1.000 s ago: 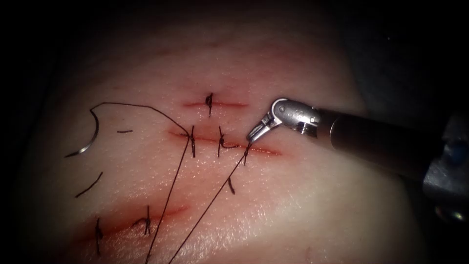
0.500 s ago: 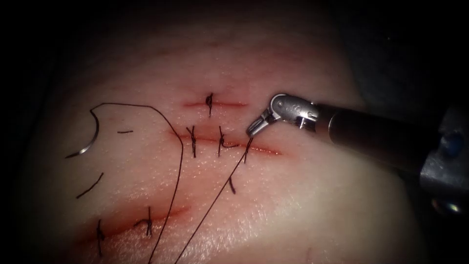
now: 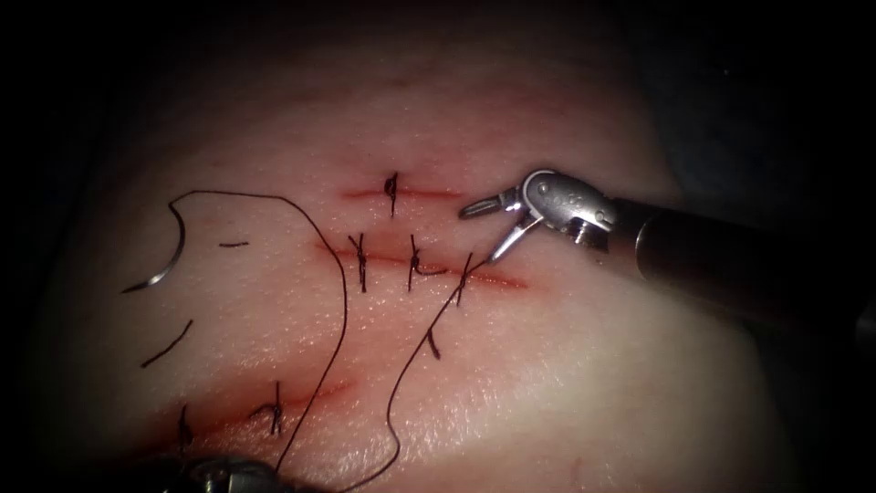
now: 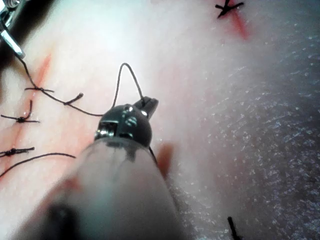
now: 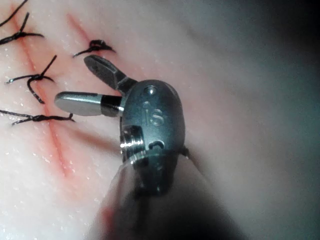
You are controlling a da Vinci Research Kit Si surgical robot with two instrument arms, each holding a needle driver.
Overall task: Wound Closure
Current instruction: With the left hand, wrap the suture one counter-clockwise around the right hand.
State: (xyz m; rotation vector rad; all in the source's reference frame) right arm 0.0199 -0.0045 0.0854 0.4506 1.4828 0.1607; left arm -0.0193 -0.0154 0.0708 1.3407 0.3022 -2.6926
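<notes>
1. The left arm's pincer sits just above pale tissue, its jaws closed on a dark thread.
2. The thread arches up in a loop from the jaws, then trails across the tissue to a stitched cut.
3. Another stitch crosses a red cut farther off.

We worked at a surgical training bench: pale tissue bearing several stitched cuts, lit by an endoscope's narrow light.

Needle on tissue, well left of the cut.
</notes>
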